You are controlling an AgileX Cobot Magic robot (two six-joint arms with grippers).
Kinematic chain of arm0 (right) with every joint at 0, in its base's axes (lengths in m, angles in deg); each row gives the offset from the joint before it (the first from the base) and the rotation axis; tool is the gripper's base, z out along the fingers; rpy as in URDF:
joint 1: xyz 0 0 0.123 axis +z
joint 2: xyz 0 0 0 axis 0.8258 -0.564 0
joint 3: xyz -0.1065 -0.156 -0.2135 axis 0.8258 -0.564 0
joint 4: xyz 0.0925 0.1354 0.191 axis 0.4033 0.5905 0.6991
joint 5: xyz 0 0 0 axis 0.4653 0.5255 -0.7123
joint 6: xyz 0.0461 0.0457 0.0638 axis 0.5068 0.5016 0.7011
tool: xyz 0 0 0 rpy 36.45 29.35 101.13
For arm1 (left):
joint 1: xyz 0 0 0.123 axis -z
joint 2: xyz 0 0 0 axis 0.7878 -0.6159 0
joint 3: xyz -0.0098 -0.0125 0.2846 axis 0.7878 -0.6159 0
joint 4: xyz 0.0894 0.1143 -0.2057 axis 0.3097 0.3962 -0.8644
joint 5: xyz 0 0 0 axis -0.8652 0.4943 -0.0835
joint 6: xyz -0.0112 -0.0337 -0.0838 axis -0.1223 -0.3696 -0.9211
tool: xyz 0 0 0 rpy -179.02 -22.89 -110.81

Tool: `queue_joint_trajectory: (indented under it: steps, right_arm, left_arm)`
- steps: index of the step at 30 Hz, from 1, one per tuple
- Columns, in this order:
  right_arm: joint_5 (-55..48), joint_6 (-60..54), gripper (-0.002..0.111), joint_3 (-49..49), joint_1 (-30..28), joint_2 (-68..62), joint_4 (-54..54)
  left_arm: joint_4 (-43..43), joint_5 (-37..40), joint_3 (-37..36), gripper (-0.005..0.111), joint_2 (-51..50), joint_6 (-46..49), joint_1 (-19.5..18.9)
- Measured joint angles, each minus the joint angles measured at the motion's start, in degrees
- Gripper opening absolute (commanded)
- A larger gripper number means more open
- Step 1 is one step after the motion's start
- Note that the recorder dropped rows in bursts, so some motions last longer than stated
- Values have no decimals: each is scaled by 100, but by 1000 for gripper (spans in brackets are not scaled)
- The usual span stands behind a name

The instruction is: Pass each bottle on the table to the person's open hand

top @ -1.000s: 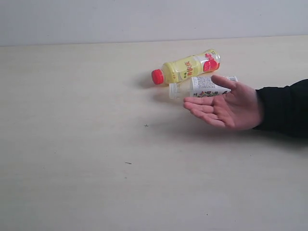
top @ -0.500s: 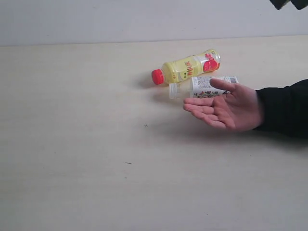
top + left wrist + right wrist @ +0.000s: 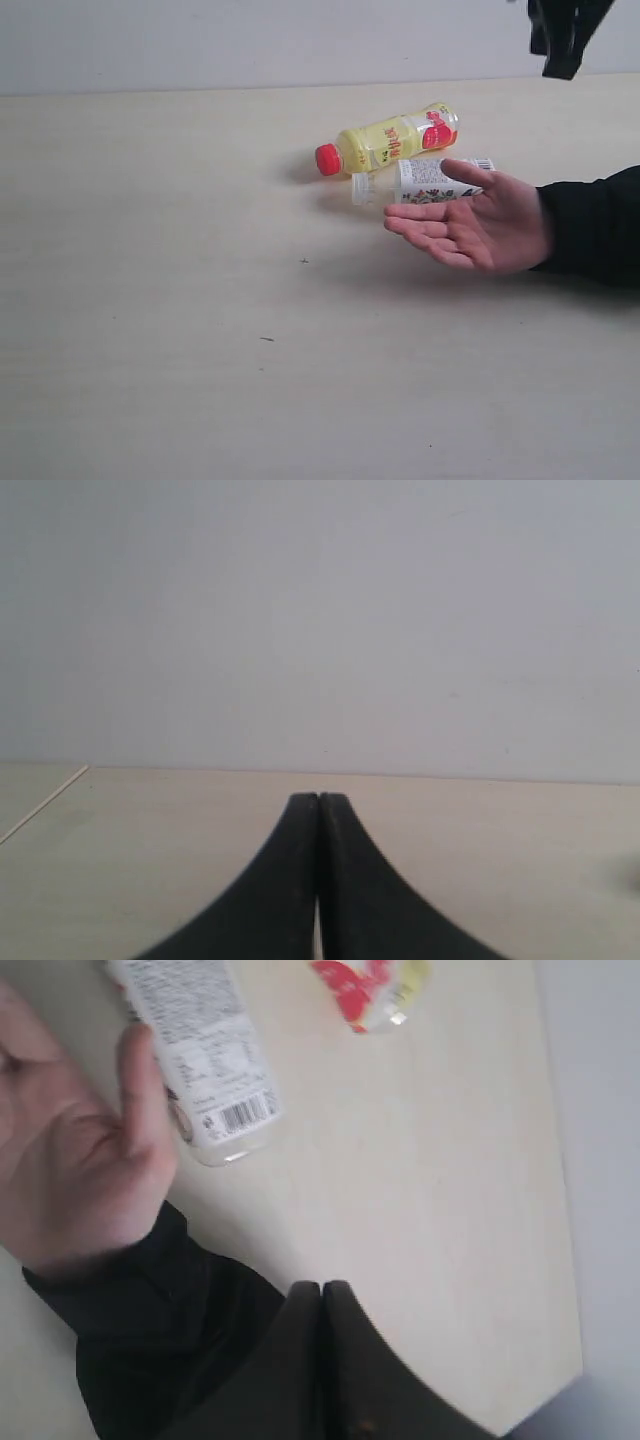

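Two bottles lie on their sides on the table [image 3: 180, 300]. The yellow bottle [image 3: 392, 138] has its red cap pointing left; its far end also shows as the yellow bottle [image 3: 372, 990] in the right wrist view. Just in front of it lies the white floral-label bottle [image 3: 420, 180], also seen from the wrist as the white bottle [image 3: 200, 1055]. The open hand [image 3: 478, 228] with its black sleeve [image 3: 595, 225] hovers palm up beside the white bottle, thumb over it. My right gripper [image 3: 562, 40] hangs shut and empty above the far right; in its wrist view the right gripper [image 3: 322, 1288] sits over the sleeve. My left gripper [image 3: 318, 800] is shut and empty, outside the exterior view.
The table's far edge [image 3: 300, 88] meets a pale wall. Its right edge [image 3: 560, 1210] runs close to my right gripper. A few tiny dark specks [image 3: 303, 261] dot the surface.
My right gripper has come down into the exterior view from the top right and moved left. The hand shifted slightly right. The bottles have not moved.
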Motion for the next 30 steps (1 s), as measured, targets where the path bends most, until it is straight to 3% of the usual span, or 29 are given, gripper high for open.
queue_joint_trajectory:
  steps: [6, 14, 24, 30]
  right_arm:
    - [0, -985, 0, 0, 0, -467, 354]
    - [56, -1084, 9, 0, 0, -675, 894]
    - [190, -1635, 10, 33, 122, -738, 1571]
    - [367, -1681, 27, 31, 377, -1016, 1596]
  left_arm:
    - [0, 0, 0, 0, 0, 0, 0]
    - [0, 0, 0, 0, 0, 0, 0]
    - [0, 0, 0, 0, 0, 0, 0]
    - [0, 0, 0, 0, 0, 0, 0]
